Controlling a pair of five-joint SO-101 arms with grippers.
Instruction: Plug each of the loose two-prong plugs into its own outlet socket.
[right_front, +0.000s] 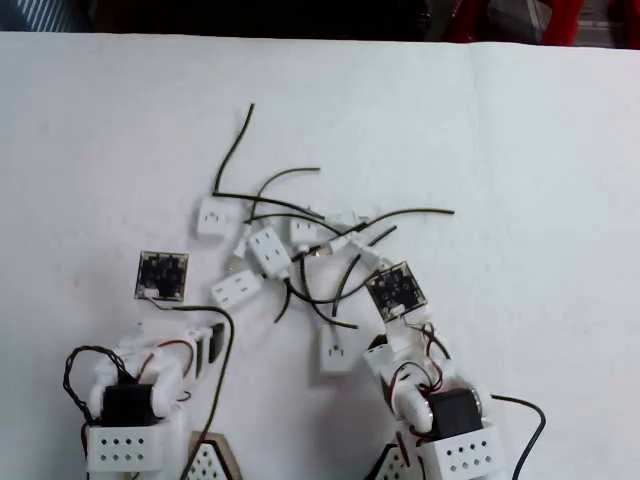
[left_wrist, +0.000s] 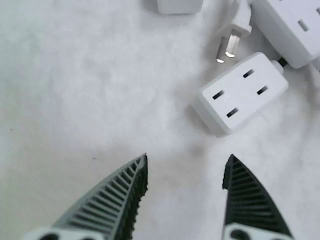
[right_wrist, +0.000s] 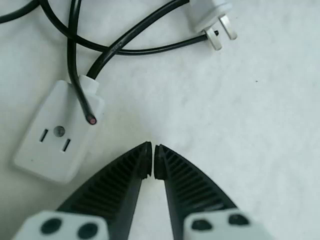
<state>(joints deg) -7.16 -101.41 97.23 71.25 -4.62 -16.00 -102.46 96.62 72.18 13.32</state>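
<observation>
- A white tabletop (right_front: 540, 140) is seen from above. A tangle of short black cords (right_front: 300, 205), white plastic socket blocks and white plugs lies loose near its middle, just beyond the two arms.
- The left gripper (left_wrist: 188, 159) has ribbed grey-green fingers spread wide apart over bare table, with nothing between them.
- Just ahead of it lies a white rectangular four-slot socket block (left_wrist: 242, 92), flat and face up. In the high view it is the block nearest the left arm (right_front: 237, 288).
- A white two-prong plug (left_wrist: 232, 32) lies near that block, apart from it, with its metal prongs bare.
- The right gripper (right_wrist: 153, 147) has black ribbed fingers pressed together tip to tip, clamped on nothing, over the table.
- Beside it lies a white socket block with two slots and a round hole (right_wrist: 57, 132), face up. A cut black cord end (right_wrist: 85, 107) rests across one edge.
- Farther off, a second white flat-pronged plug (right_wrist: 212, 17) on a black cord lies unplugged.
</observation>
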